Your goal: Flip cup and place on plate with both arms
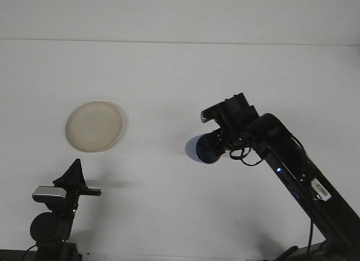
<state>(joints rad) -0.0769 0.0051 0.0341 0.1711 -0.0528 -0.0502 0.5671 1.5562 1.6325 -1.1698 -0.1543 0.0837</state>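
White worktop fills my view, bare apart from the task's own pieces, so I see nothing standing in the way between cup and plate. My right arm reaches in from about four o'clock toward the centre, and its right claw is pinching the blue cup, which hangs just right of centre and tipped over on its side, the closed end facing roughly toward nine o'clock; whether it touches the surface I cannot tell. I judge the pick-up done and the flip partly made, with the carry and set-down left. The cream plate lies flat at about ten o'clock, well apart from the cup, with nothing on it. My left claw waits at about seven o'clock, just below the plate, holding nothing; I cannot tell how its tips stand from here. It has not yet taken its share.
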